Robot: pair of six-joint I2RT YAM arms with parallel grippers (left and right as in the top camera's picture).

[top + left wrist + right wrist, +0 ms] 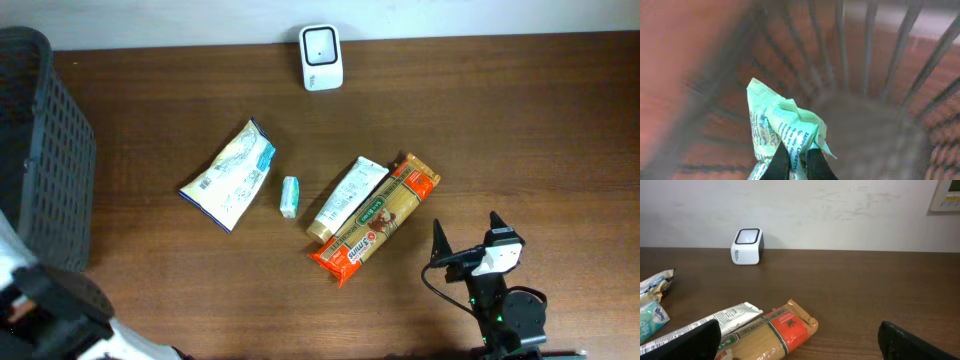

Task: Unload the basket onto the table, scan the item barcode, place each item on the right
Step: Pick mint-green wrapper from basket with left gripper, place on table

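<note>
**Left gripper**: my two fingers are smooth, matte black and taper to narrow tips.

**Right gripper**: my black blade-shaped fingers sit on a white block. A thin black cable loops beside it. Nearer the tabletop's front edge, my round black joint housing carries small green lights.

**Left arm**: blurred black-and-white casing at the front-left corner.

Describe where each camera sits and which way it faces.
Overhead: above the table, looking straight down; right gripper at lower right.
Left wrist: above the basket, looking down; left gripper shut on green packet.
Right wrist: low over the table, facing the wall; open fingers frame it.
Shared: overhead and right wrist both show scanner and pasta packet.
</note>
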